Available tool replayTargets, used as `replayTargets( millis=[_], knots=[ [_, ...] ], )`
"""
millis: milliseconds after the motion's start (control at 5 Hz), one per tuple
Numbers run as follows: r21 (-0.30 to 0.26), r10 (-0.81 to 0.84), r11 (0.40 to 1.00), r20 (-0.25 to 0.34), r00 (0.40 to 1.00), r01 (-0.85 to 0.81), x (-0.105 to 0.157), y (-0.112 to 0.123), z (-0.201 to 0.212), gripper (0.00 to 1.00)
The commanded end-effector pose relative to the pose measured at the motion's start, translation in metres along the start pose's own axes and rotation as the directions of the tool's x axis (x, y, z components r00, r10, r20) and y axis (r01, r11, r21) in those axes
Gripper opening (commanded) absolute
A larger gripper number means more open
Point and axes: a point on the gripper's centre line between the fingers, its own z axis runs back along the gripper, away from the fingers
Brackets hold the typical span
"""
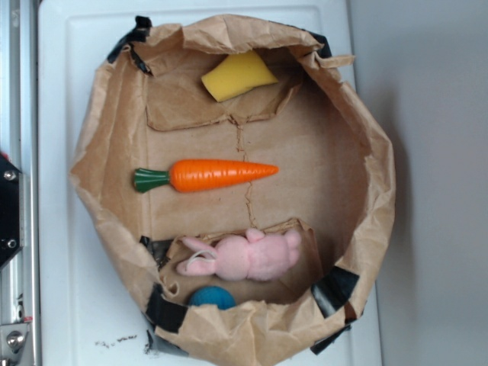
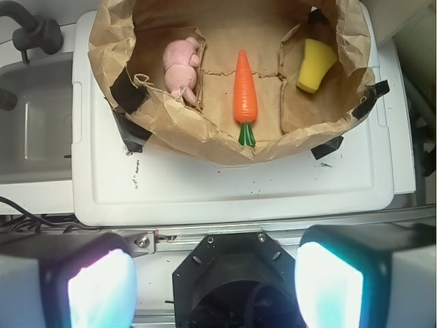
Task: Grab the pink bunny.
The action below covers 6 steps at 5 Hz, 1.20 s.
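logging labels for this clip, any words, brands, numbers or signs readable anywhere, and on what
None can be read.
Pink bunny, carrot, yellow piece, blue ball, paper bag: no print visible.
White surface: small dark specks only, not letters.
Gripper: no marking visible.

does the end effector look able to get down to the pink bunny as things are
Probably yes. The end effector is open and well back from the paper bag, and the pink bunny lies uncovered. The bag's wall and the blue ball sit close, so room is tight.
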Motion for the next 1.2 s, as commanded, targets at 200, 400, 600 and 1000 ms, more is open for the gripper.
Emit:
replayTargets(
  millis=[200, 400, 600, 1000],
  knots=[
    [-0.013, 0.094, 0.996, 0.024, 0.995, -0.094, 0.043, -0.025, -0.007, 1.0],
    [-0.038, 0.127, 0.991, 0.033, 0.991, -0.126, 0.093, -0.038, -0.021, 1.0],
    [-0.012, 0.225, 0.974, 0.107, 0.968, -0.225, 0.142, -0.024, -0.045, 1.0],
    [-0.012, 0.225, 0.974, 0.107, 0.968, -0.225, 0.142, -0.024, -0.045, 1.0]
  ],
)
